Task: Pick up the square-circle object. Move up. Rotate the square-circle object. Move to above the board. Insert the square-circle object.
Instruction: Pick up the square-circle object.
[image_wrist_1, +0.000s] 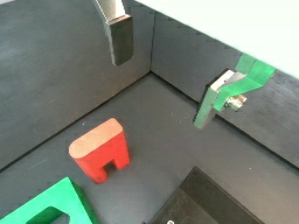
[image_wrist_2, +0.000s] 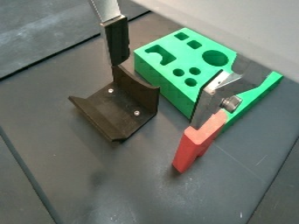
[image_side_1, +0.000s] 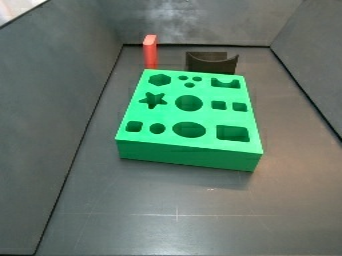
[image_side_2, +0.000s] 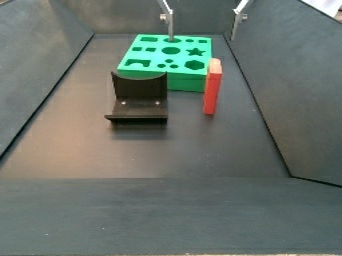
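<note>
Wrist views: fingers (image_wrist_2: 114, 39) spread wide, empty; gripper (image_wrist_2: 170, 74) high above floor. Block (image_wrist_2: 198, 145) upright below, just beside board (image_wrist_2: 176, 66), near fixture (image_wrist_2: 117, 107). Block looks rigid, light, smooth; grip flat upper faces, clear of notch.

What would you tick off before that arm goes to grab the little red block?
1. Small red block standing upright: ok.
2. Jaws open and empty: ok; the gripper hangs with its jaws wide apart.
3. Gripper down around the block: not ok; it is high above the floor.
4. Block apart from the black curved holder: ok; a gap shows between them.
5. Holes of the large green slab free: ok.
</note>
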